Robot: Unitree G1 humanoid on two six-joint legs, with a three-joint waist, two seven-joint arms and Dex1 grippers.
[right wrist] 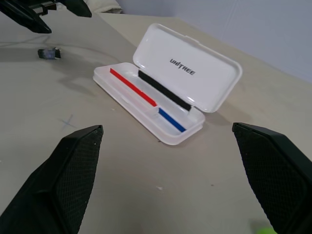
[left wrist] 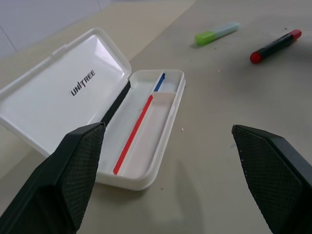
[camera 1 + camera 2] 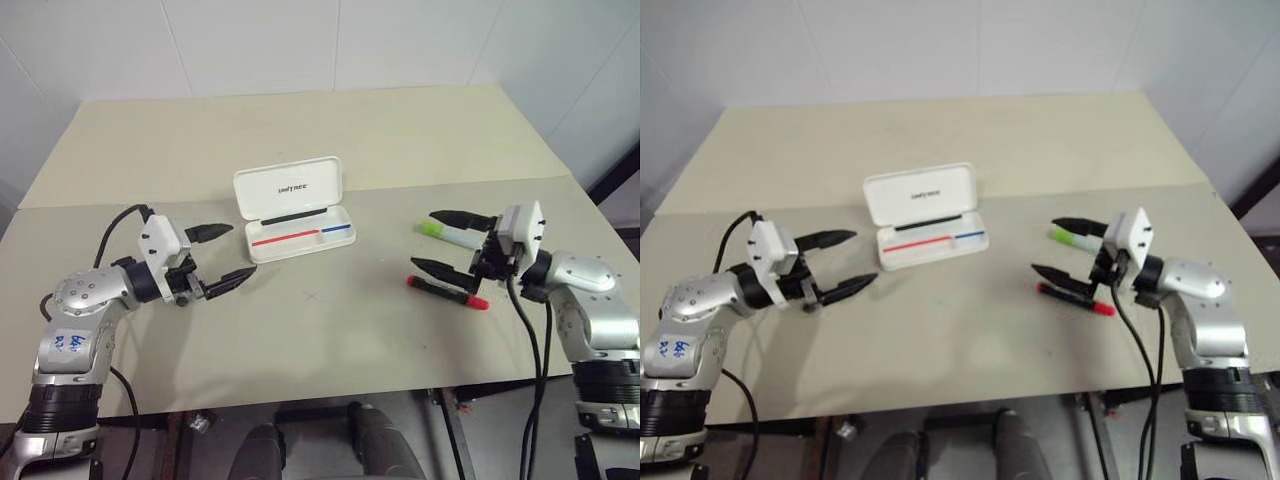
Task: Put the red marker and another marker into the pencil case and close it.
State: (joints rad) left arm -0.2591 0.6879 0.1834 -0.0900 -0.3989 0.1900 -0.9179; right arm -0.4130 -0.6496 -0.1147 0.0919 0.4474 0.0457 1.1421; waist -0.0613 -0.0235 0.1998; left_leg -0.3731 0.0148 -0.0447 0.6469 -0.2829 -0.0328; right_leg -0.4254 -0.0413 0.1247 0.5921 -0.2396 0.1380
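Note:
The white pencil case [image 3: 300, 235] lies open at the table's middle, lid [image 3: 288, 188] raised at the back, red and blue stripes inside. Nothing lies in its tray. The red marker [image 3: 448, 293], slim and black with red ends, rests on the table to the right. Just behind it lies the other marker [image 3: 447, 234] with its lime-green cap. My right gripper [image 3: 438, 243] hovers open over both markers, pointing left. My left gripper [image 3: 220, 257] hangs open to the left of the case, pointing right, with nothing in it. Both markers also appear in the left wrist view: red marker [image 2: 275, 46], green-capped marker [image 2: 217, 33].
The beige table [image 3: 320, 340] has a seam running across behind the case. Its front edge lies close below both arms. White walls stand behind the table.

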